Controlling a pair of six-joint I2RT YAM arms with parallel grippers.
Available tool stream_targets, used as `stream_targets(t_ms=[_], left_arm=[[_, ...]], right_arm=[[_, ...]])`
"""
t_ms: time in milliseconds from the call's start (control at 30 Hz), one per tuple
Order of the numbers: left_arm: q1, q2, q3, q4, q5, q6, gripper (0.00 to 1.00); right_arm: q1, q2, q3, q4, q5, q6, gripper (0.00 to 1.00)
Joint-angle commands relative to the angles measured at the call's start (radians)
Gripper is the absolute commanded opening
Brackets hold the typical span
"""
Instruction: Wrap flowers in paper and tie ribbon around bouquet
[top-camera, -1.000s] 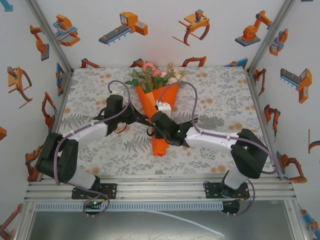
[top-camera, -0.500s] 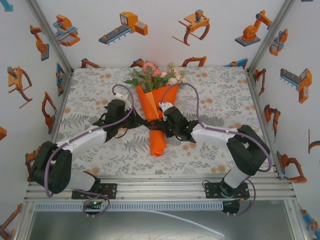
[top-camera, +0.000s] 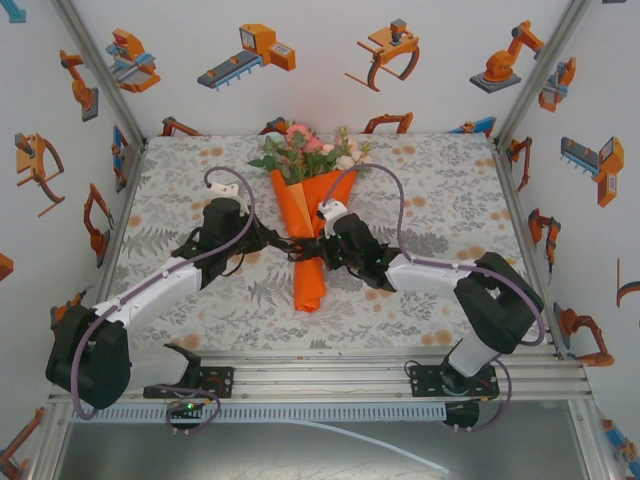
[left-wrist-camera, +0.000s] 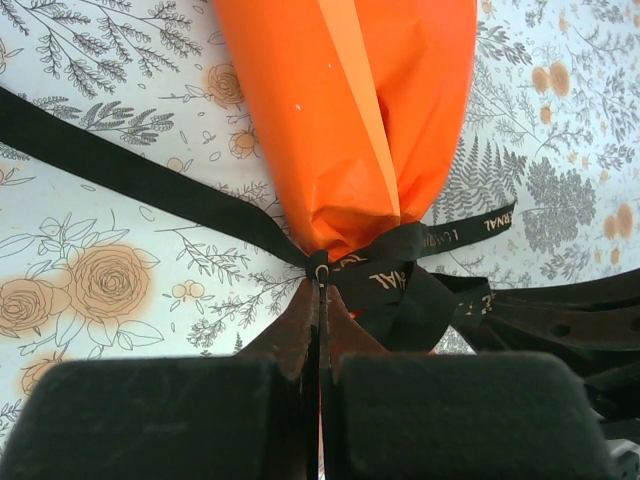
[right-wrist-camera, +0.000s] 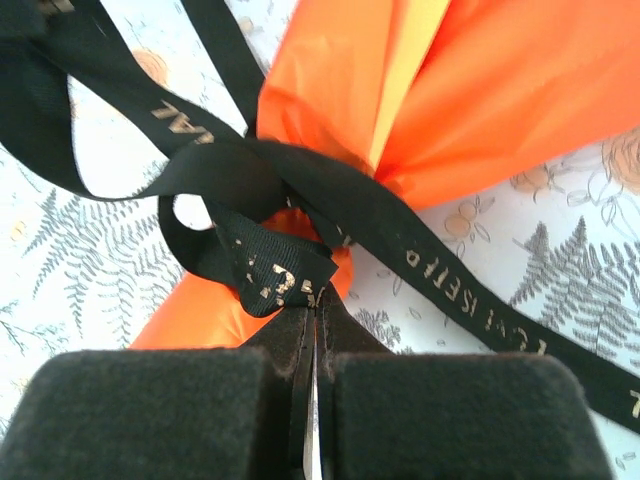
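I am watching both arms resettle over the last second: the right arm, which was lying across the lower half of the bouquet (top-camera: 318, 205), is now leaning back to the right with its fingers still at the waist, the left arm is rising a little on its side, and the narrow tail of the cone is swinging slightly to the left. The bouquet is lying in the middle of the tablecloth (top-camera: 430, 170), with the flowers (top-camera: 305, 150) pointing to the far edge. The left gripper (left-wrist-camera: 320, 285) is fully closed and pinching the black ribbon (left-wrist-camera: 130, 170) right where it is cinching the orange paper (left-wrist-camera: 350, 110) into a neck. The right gripper (right-wrist-camera: 312, 300) is also clamped tight, holding a small loop of the same ribbon at the knot, while one long tail is trailing off across the cloth. I am reading this as the wrap being finished and the tie being drawn snug, with me pulling the two sides apart. I am judging the knot as not yet secure, so I am planning to keep the tension even, since a lopsided tug could drag the cone further sideways.
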Motion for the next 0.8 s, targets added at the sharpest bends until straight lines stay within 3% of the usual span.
stream_targets(t_ms=[0,300,533,767], left_arm=[[0.006,0.002,0.032,-0.006,-0.003,0.028,0.02],[0.007,0.015,0.033,0.005,0.009,0.024,0.01],[0.009,0.014,0.028,0.014,0.015,0.020,0.02],[0.010,0.018,0.025,0.027,0.029,0.013,0.02]], right_arm=[[-0.004,-0.010,-0.003,0.111,-0.026,-0.017,0.01],[-0.003,0.081,0.031,0.147,0.006,-0.040,0.09],[0.002,0.093,0.034,0.117,0.091,-0.049,0.32],[0.002,0.111,0.055,0.114,0.129,-0.080,0.33]])
